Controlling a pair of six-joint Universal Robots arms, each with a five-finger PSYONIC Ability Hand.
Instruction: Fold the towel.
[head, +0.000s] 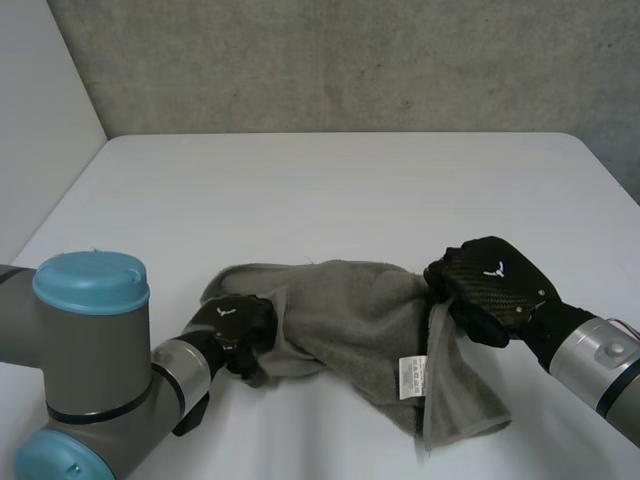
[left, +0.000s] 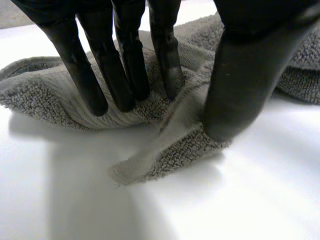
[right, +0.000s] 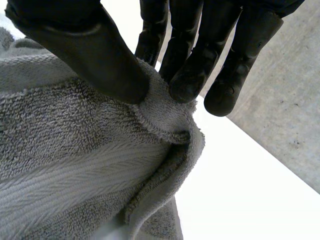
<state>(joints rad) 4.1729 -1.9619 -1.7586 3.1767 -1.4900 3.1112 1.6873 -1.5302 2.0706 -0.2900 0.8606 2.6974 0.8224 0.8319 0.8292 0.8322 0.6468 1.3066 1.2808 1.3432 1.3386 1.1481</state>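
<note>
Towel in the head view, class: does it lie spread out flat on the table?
No, the towel is bunched in folds between the left hand and the right hand.

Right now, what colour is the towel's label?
White; the label sits on the grey towel, clearest in the head view.

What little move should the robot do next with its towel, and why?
Probably pull both hands apart sideways to stretch the grey towel out. It lies bunched and wrinkled on the white table. The left hand pinches its left end and the right hand pinches an edge at its right end, so it looks too crumpled to fold neatly.
</note>
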